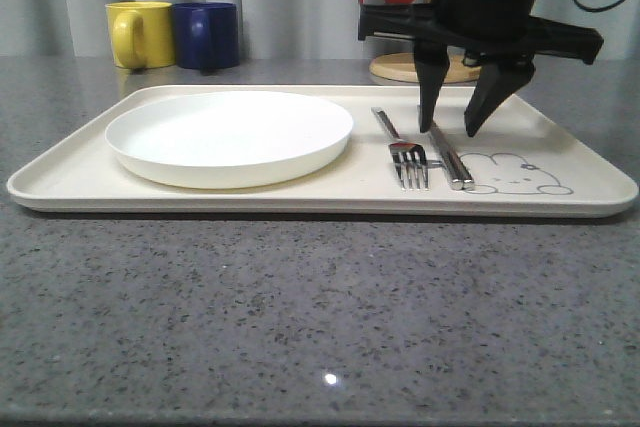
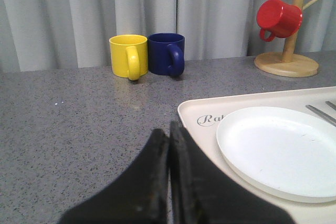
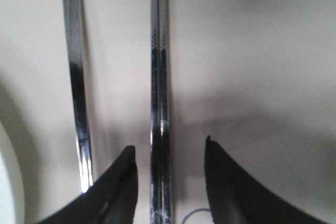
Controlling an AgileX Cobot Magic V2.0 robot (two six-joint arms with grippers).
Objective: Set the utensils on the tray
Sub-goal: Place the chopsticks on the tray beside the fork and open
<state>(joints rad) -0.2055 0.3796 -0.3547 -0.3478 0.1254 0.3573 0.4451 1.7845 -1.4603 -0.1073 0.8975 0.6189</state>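
2 utensils are lying on the tray [image 1: 90,179]: a fork [image 1: 403,152] just right of the plate [image 1: 229,134], and chopsticks [image 1: 451,159] just beside the fork. Above them the right gripper [image 1: 447,132] is hanging with its fingers [image 1: 430,97] partly open, straddling the chopsticks without touching them. Resting low over the grey desk [image 1: 300,317] at the tray's left end, the left gripper [image 2: 169,132] is showing its fingers [image 2: 152,171] pressed together on nothing. Behind, yellow [image 1: 138,34] and blue [image 1: 206,35] mugs are standing together.
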